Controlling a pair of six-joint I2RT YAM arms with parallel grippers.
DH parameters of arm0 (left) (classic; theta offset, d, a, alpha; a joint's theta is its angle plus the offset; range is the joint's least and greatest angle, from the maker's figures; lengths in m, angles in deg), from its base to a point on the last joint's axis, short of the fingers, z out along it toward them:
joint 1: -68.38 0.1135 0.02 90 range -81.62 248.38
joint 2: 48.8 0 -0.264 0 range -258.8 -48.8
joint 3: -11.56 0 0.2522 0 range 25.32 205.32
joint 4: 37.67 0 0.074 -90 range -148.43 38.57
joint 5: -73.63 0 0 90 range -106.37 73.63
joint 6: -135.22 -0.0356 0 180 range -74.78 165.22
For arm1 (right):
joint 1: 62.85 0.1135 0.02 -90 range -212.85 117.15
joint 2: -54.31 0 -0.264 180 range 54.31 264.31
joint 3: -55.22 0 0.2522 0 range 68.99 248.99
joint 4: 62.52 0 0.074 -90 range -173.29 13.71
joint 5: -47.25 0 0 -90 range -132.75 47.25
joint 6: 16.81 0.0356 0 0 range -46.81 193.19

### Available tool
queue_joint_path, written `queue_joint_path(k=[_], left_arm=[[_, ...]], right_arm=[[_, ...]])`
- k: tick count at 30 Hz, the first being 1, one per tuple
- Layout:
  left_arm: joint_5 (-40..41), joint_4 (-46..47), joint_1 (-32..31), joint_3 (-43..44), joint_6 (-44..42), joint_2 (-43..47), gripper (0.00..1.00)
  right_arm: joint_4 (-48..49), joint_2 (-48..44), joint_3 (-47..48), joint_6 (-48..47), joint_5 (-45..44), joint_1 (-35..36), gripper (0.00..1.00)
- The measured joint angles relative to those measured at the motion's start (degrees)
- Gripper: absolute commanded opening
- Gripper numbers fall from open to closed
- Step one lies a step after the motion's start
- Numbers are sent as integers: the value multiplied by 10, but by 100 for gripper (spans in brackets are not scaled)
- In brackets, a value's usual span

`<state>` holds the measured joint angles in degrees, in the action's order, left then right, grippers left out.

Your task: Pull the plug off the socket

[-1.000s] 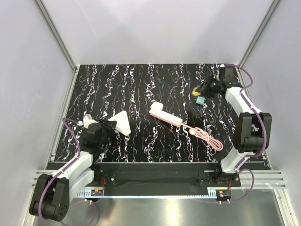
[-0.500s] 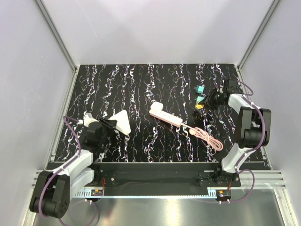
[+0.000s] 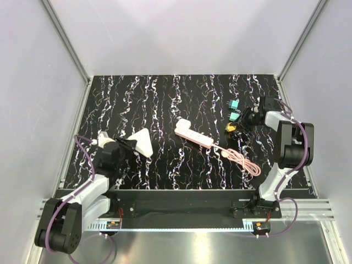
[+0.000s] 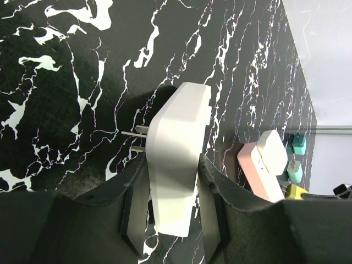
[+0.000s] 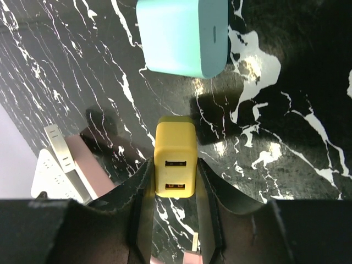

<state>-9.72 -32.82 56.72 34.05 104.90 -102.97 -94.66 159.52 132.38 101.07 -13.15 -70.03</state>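
Observation:
The white rounded-triangle socket [image 3: 142, 142] sits at the left of the table, gripped edge-on by my left gripper [image 3: 128, 146]. In the left wrist view the socket [image 4: 177, 148] stands between both fingers of the gripper [image 4: 173, 170], with its metal prongs [image 4: 135, 133] pointing left. The yellow two-port USB plug [image 3: 231, 127] is apart from the socket, far at the right. My right gripper [image 3: 242, 120] is shut on it. In the right wrist view the plug [image 5: 175, 159] sits between the fingers of that gripper [image 5: 175, 176], low over the table.
A pink power strip [image 3: 193, 134] lies mid-table, with its coiled pink cord [image 3: 242, 160] to its right. Two teal plugs [image 3: 234, 105] lie just beyond the yellow plug; one fills the top of the right wrist view [image 5: 184, 36]. The enclosure walls stand close on the right.
My right gripper has swung from the back right corner toward me with the yellow plug, bringing it down nearer the pink cord. The left gripper and the socket have stayed put.

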Motion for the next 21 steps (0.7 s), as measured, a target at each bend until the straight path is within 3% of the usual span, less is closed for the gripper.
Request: queue_joint_path(k=[2, 6, 10, 21], left_arm=[[0, 0, 0, 2, -2, -2, 0], [0, 0, 0, 3, -4, -3, 0], [0, 0, 0, 3, -4, -3, 0], [0, 0, 0, 8, -8, -10, 0]], right_arm=[[1, 0, 0, -3, -1, 0, 24], [0, 0, 0, -12, -4, 0, 48], [-15, 2, 0, -24, -37, 0, 66], [-40, 0, 7, -37, -83, 0, 76]])
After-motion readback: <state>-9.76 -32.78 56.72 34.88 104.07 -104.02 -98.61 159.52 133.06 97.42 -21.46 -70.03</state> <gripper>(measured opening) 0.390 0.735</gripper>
